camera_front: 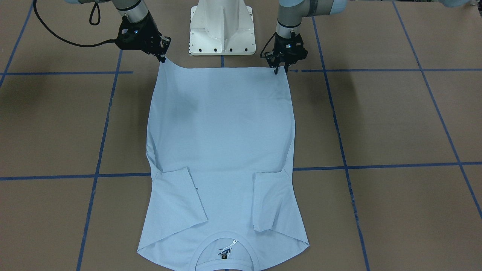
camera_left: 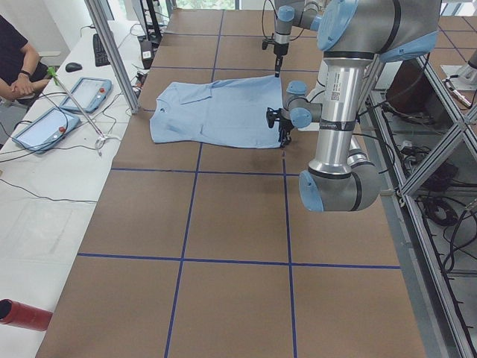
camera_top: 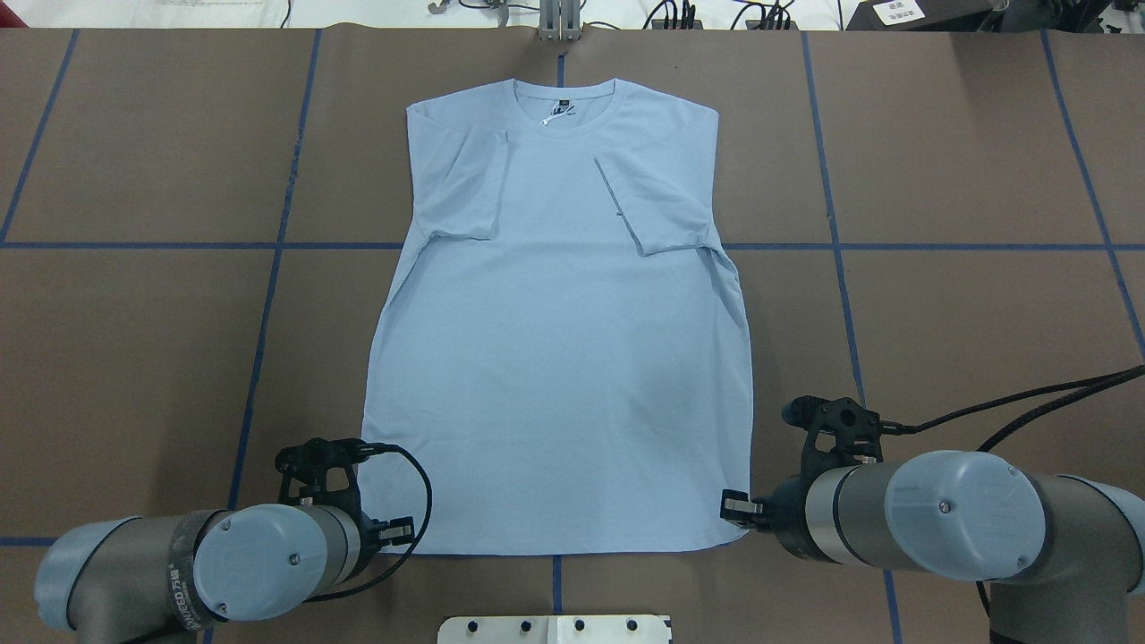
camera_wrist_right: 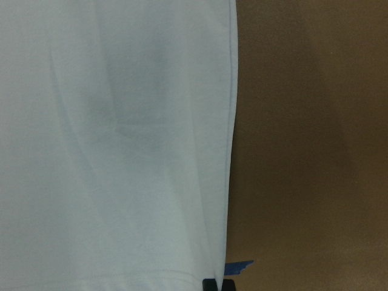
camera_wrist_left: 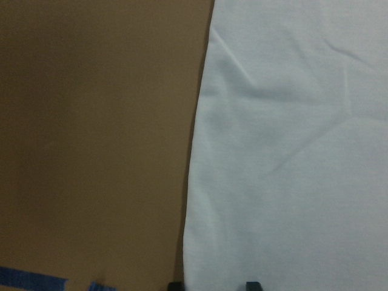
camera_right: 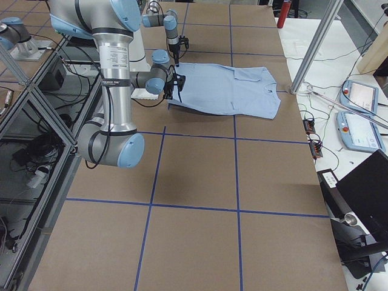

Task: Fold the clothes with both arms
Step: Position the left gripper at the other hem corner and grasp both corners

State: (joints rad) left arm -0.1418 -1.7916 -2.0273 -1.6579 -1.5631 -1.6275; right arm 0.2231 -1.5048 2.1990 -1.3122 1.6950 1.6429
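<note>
The brown table, crossed by blue tape lines, appears in each view. A pale blue T-shirt is spread flat at the centre of the front-facing frame, sleeves folded inward, collar at the bottom edge. One hem corner is pinched by the right gripper, upper left, and the left gripper, upper right, is part open at the other.

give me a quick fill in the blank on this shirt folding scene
1. Both sleeves of the T-shirt are folded ____ over the body.
2. The left gripper and right gripper sit at the two corners of the shirt's ____.
3. The collar lies at the end ____ from the robot.

Missing words: inward; hem; farthest
</note>
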